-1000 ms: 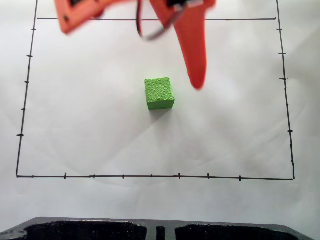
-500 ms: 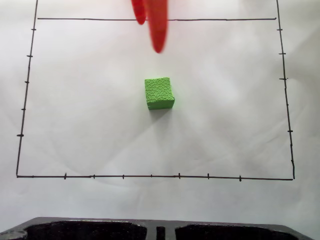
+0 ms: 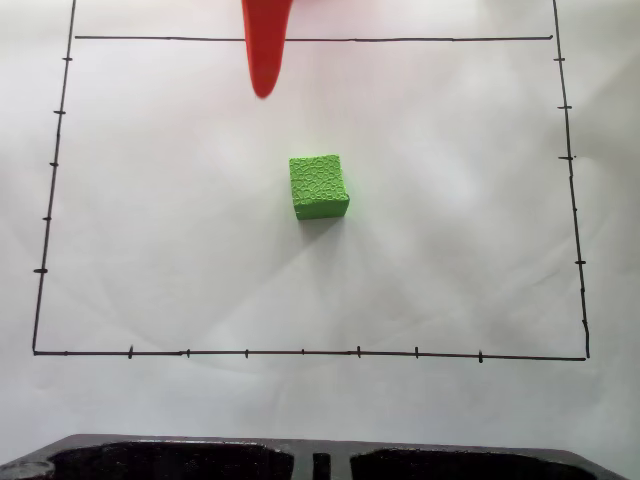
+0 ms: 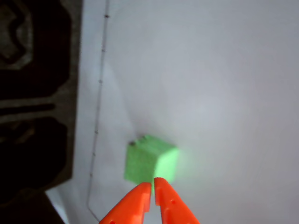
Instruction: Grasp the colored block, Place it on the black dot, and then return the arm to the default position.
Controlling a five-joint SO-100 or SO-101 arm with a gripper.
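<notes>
Because the colored block (image 3: pixel 320 186) is resting flat on the white paper (image 3: pixel 180 220) near the middle of the drawn black rectangle (image 3: pixel 300 353), free of any contact, the governing relation is its bearing from the gripper. In the fixed view the block is lying below and slightly to the right of the orange finger tip (image 3: pixel 263 88), well apart from it, with bare paper between the two. In the wrist view the block (image 4: pixel 150 161) is sitting directly ahead of the gripper (image 4: pixel 152 187), just beyond the two orange fingertips (image 4: pixel 141 192); whether they are clear of its near face cannot be told from that angle. The block is a cube, so it is offering no long axis; its sides are standing nearly square to the rectangle, turned only slightly. The black dot is not visible beside the block; a small dark speck is showing at the block's upper corner in the wrist view, and the block is probably covering the dot. The gripper's two fingers are lying almost together, with only a thin slit between them, and they are holding nothing. The dark tray (image 3: pixel 180 460) is lying below the rectangle.
</notes>
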